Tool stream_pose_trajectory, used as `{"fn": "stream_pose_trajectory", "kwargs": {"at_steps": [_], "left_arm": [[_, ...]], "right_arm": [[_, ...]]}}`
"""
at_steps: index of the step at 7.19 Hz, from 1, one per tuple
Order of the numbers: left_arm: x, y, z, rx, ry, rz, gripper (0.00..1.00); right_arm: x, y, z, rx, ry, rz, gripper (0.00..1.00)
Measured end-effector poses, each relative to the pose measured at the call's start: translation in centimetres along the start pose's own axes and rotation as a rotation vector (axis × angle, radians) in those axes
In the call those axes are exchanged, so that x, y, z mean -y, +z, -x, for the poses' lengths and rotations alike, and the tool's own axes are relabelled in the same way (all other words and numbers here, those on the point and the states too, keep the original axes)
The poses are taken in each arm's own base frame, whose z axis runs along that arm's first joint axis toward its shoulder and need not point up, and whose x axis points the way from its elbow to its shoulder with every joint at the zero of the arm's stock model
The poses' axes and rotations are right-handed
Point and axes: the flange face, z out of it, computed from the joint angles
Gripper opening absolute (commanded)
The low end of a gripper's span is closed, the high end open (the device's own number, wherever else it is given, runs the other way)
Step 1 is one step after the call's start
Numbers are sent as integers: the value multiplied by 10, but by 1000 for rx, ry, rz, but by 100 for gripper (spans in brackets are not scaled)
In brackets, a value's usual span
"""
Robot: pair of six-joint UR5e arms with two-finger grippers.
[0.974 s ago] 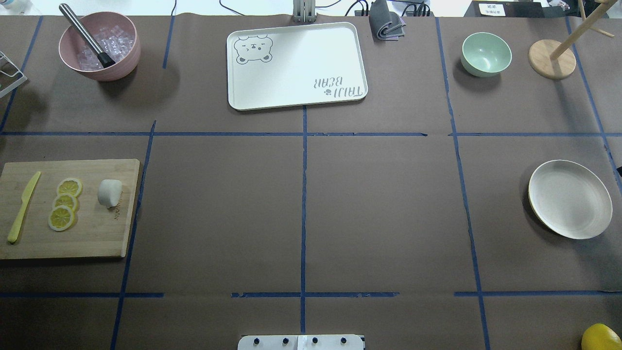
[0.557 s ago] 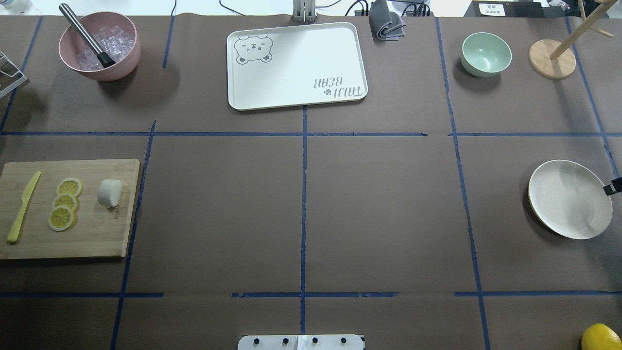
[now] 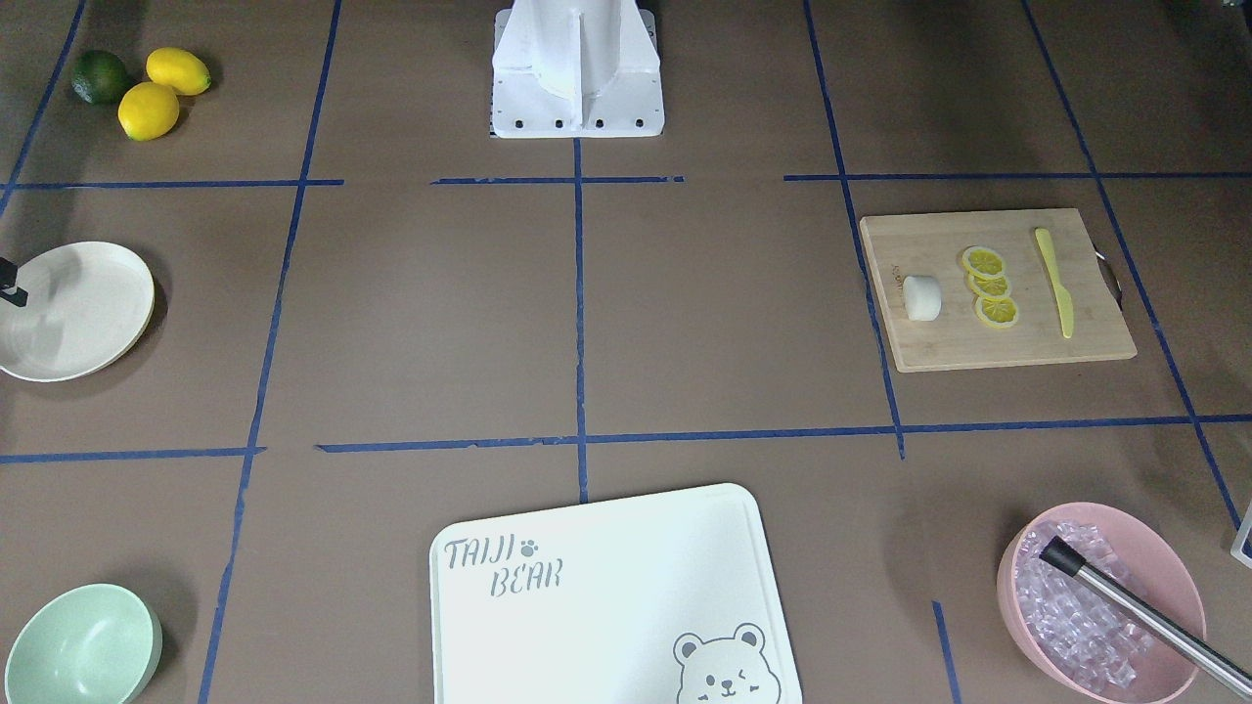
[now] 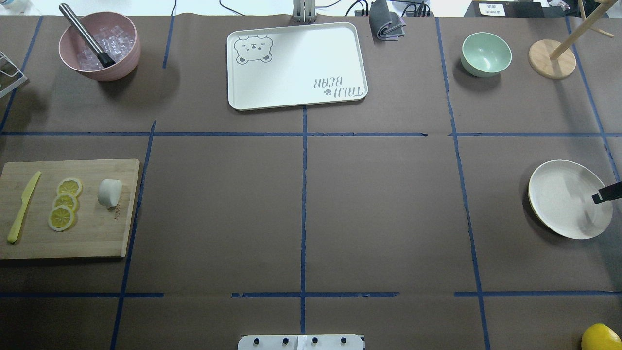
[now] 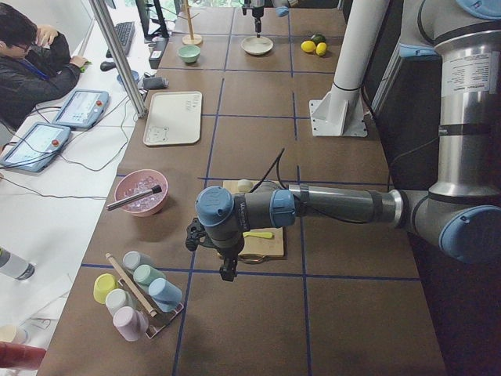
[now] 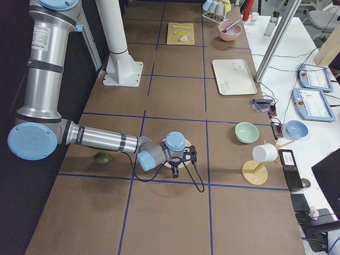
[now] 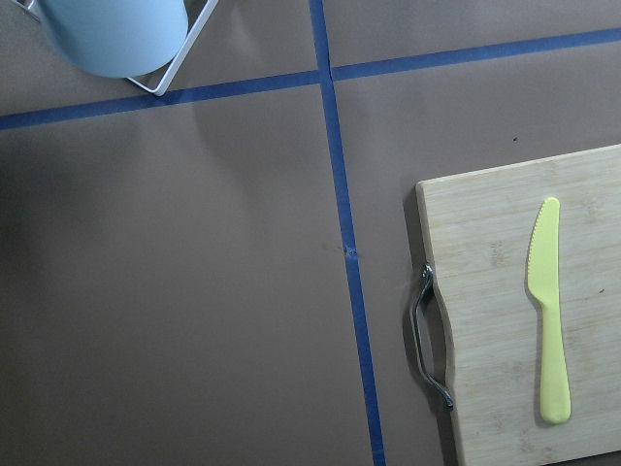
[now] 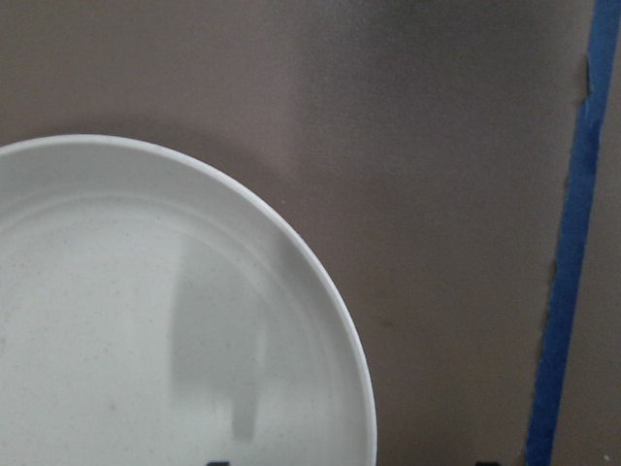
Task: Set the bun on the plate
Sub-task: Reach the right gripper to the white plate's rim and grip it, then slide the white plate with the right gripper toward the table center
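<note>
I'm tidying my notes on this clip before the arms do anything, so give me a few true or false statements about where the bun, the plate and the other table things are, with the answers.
1. The bun lies on the cutting board, next to the lemon slices. True.
2. The plate already holds the bun. False: the plate has nothing on it.
3. The pink bowl holds ice cubes and a metal tool. True.
4. The green bowl sits on the bear tray. False: it stands on the table, apart from the tray.
5. The yellow knife lies between the bun and the lemon slices. False: the slices lie between the knife and the bun.
</note>
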Motion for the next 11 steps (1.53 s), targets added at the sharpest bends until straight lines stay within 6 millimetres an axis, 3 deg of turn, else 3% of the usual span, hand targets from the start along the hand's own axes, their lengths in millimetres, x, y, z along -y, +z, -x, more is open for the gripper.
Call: {"fn": "stream_pose_trajectory", "kwargs": {"at_steps": [1, 2, 4, 6, 8, 9, 11], "left_arm": [[0, 0, 0, 0, 0, 0, 100], [0, 0, 0, 0, 0, 0, 100], [0, 0, 0, 0, 0, 0, 100], [0, 0, 0, 0, 0, 0, 100], [0, 0, -1, 0, 1, -1, 100], [0, 0, -1, 0, 1, -1, 100], [0, 0, 0, -1, 0, 0, 100]], "right_arm": [[-1, 2, 1, -4, 2, 3, 17], [-1, 3, 1, -6, 3, 4, 2], [0, 2, 2, -4, -1, 1, 0], [6, -10, 18, 16, -11, -20, 0], [18, -42, 62, 70, 15, -70, 1], [26, -58, 95, 110, 10, -93, 2], [66, -66, 206, 210, -10, -108, 1]]}}
